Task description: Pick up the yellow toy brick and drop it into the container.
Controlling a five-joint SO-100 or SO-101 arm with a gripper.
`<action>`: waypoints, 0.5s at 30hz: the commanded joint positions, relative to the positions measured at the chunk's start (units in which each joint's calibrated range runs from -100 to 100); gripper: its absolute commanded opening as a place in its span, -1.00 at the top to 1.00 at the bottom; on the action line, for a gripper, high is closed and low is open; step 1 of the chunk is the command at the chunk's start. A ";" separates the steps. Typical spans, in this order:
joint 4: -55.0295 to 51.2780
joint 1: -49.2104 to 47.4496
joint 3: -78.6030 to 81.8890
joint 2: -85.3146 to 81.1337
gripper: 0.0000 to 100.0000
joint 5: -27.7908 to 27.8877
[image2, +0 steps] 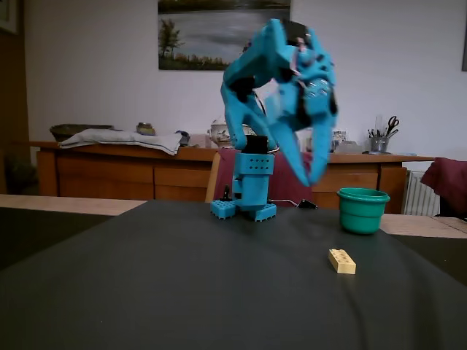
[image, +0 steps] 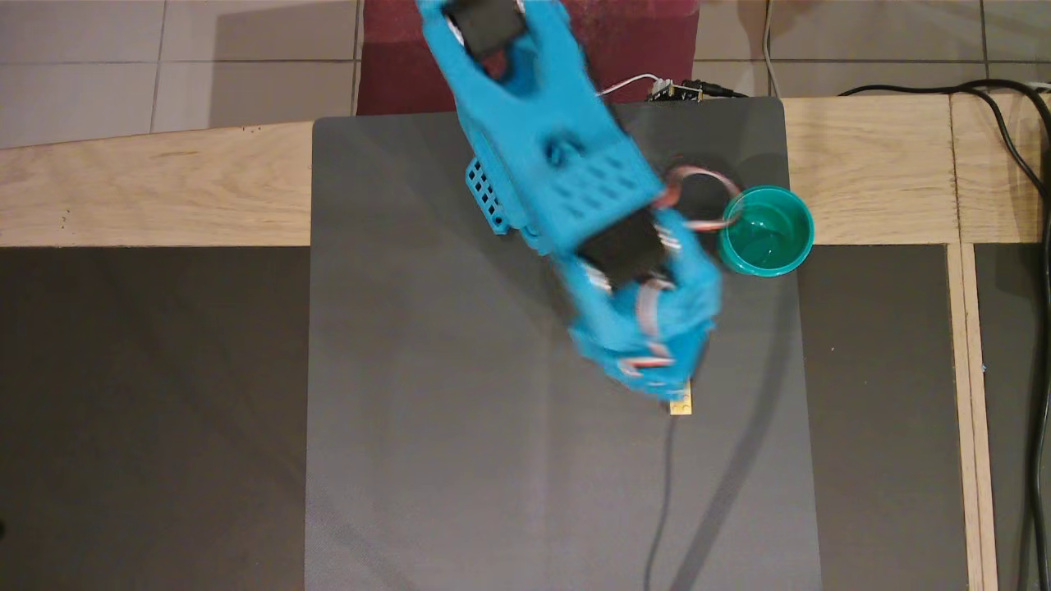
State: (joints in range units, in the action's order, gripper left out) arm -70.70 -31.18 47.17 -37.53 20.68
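Up in the air hangs the blue gripper [image2: 310,171], pointing down at the dark gray mat [image: 460,460]. It looks blurry in the fixed view. Its fingers are together. Nothing seems to be in it.

Below the gripper and a little to the right in the fixed view lies the yellow toy brick [image2: 341,261]. It sits flat on the mat with its bumps facing up. The gripper is not touching it.

In the overhead view the gripper's end [image: 661,382] covers most of the brick. Only a small yellow piece [image: 681,405] sticks out under it.

The container [image2: 363,209] stands upright to the right of the gripper and lower than it in the fixed view. It is a round green cup. In the overhead view it [image: 800,234] sits at the mat's edge, close beside the blue arm [image: 558,172]. A looping wire [image: 698,175] from the arm reaches over its rim.
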 commanded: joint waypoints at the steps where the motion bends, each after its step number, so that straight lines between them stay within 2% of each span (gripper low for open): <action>1: 2.51 -3.29 -3.22 5.74 1.00 0.44; 10: 8.90 -10.48 -3.22 17.29 0.99 0.65; 15: 12.64 -9.79 -3.85 23.78 0.99 3.89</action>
State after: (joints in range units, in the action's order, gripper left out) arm -59.17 -41.28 45.72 -15.68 23.37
